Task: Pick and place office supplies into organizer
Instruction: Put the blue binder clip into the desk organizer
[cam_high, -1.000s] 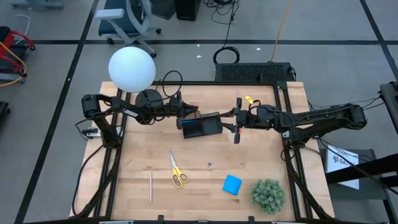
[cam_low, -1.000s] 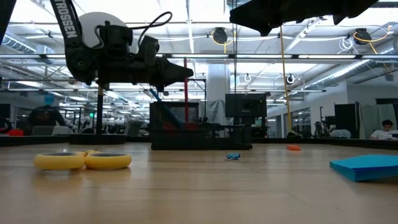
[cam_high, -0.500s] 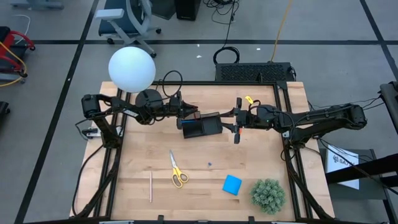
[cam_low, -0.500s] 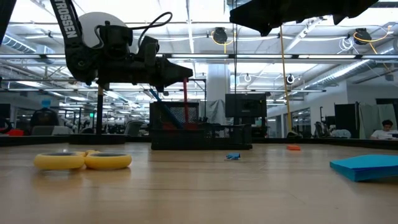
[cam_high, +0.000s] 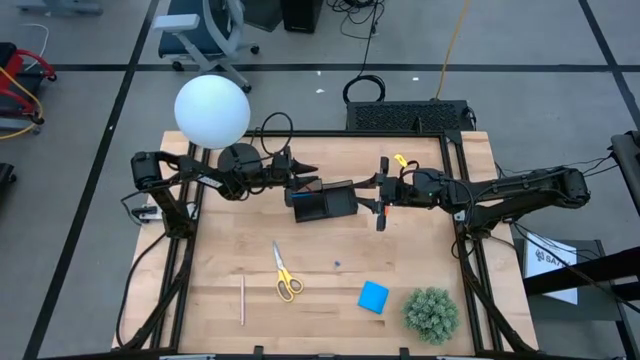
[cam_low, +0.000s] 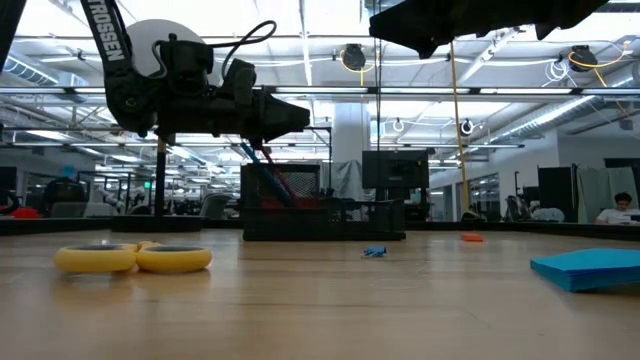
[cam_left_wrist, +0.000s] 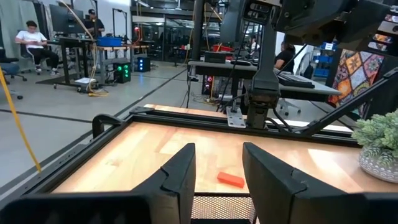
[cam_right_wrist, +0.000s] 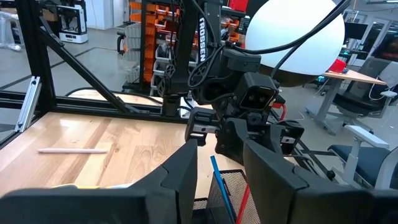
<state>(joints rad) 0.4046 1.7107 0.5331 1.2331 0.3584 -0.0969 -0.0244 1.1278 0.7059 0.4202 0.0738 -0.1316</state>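
Note:
The black mesh organizer (cam_high: 325, 203) stands on the table's far middle and holds a red pen (cam_low: 275, 182) and a blue pen (cam_right_wrist: 219, 177), both leaning in it. My left gripper (cam_high: 308, 174) hovers open just above the organizer's left end, nothing between its fingers (cam_left_wrist: 219, 152). My right gripper (cam_high: 365, 193) reaches in level from the right and is part open above the organizer's right end. Yellow-handled scissors (cam_high: 285, 272), a pale pencil (cam_high: 242, 300), a blue notepad (cam_high: 373, 296) and a small red eraser (cam_left_wrist: 230, 180) lie flat on the table. My right gripper is well above the organizer's right end; its mesh wall (cam_right_wrist: 227, 193) shows between the two fingers. The fingers come in level from the table's right side. The organizer stands upright with its bottom on the table. The right fingers do not touch the organizer.
A white lamp globe (cam_high: 212, 110) and its round black base (cam_high: 238, 158) stand behind my left arm. A green spiky plant ball (cam_high: 432, 313) sits at the near right corner. A tiny blue bit (cam_high: 338, 264) lies mid-table. Bare wood lies between the scissors and the notepad.
My left gripper has opened and let go of the red pen. The pen stood upright between its fingers above the organizer, slid down, and now leans tilted inside the organizer beside the blue pen. Both arms have stayed in place.

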